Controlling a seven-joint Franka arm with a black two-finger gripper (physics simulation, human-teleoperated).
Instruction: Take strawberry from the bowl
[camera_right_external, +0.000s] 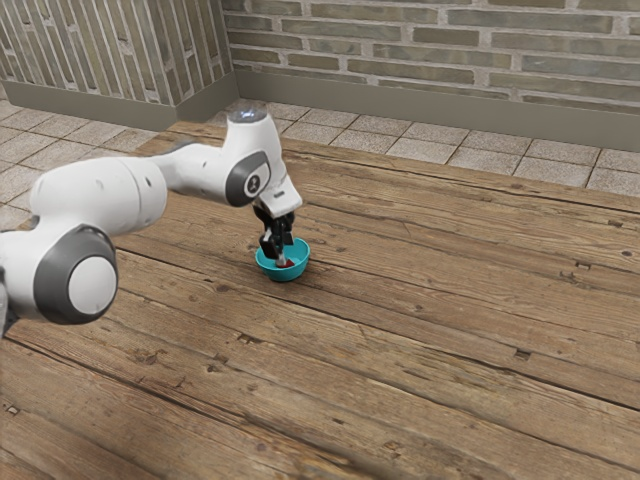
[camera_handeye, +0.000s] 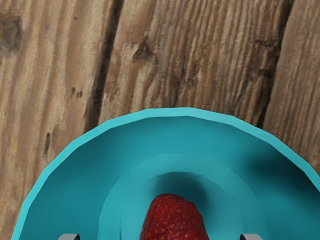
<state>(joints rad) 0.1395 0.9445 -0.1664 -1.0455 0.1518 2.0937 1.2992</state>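
Inside teal bowl (camera_handeye: 185, 112) on plank table (camera_right_external: 430, 310), strawberry (camera_handeye: 172, 221) lay between spread jaws, gap on either side, nothing pinched. I held gripper (camera_right_external: 280, 254) low, likely so closing would catch both flanks; bowl walls penned fruit but probably limited sideways room.

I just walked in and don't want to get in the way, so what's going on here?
The robot arm has its black gripper lowered into the turquoise bowl on the wooden table. The fingers are open, one on each side of the red strawberry, with gaps between. The strawberry isn't gripped and is still to be taken out of the bowl.
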